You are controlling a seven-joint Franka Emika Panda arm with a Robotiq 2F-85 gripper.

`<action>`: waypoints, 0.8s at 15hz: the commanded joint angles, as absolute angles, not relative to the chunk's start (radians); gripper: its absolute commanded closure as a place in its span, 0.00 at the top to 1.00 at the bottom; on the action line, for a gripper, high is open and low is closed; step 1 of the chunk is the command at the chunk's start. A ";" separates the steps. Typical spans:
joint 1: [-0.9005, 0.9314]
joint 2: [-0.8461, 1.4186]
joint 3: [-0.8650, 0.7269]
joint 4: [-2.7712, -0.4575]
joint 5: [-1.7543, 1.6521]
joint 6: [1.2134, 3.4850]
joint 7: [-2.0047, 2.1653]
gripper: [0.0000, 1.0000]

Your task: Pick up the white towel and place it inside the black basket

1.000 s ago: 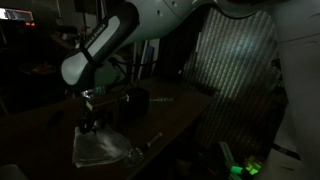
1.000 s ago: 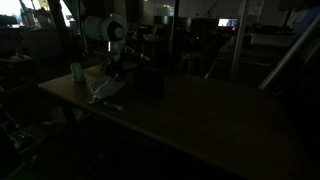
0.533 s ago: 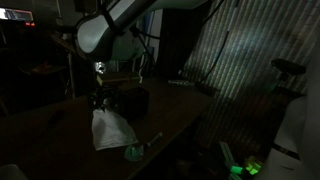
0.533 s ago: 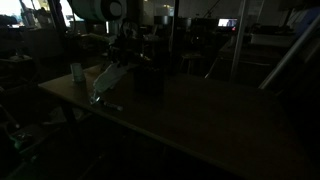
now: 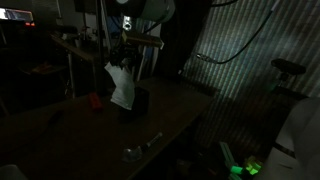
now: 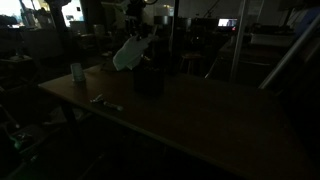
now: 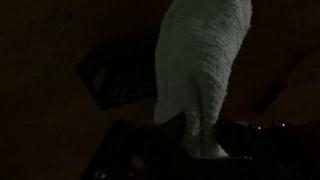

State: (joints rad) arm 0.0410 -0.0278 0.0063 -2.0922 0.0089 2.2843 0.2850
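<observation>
The white terry towel (image 5: 120, 86) hangs in the air from the gripper (image 5: 119, 60), which is pinched shut on its top end. Its long axis runs roughly upright, a little slanted in an exterior view (image 6: 128, 52), with the free end pointing down at the black mesh basket (image 5: 137, 103) on the dark desk (image 6: 200, 110).
</observation>
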 commanded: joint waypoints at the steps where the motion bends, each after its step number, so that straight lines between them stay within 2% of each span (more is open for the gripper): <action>1: 0.004 -0.036 -0.003 -2.045 -0.104 2.315 0.367 0.05; 6: -0.012 0.020 0.002 -1.993 -0.298 2.337 0.477 0.05; 12: 0.003 0.109 -0.013 -1.988 -0.367 2.360 0.521 0.05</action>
State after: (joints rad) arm -0.0091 0.0649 -0.0024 -2.0146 -0.3387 2.3374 0.4909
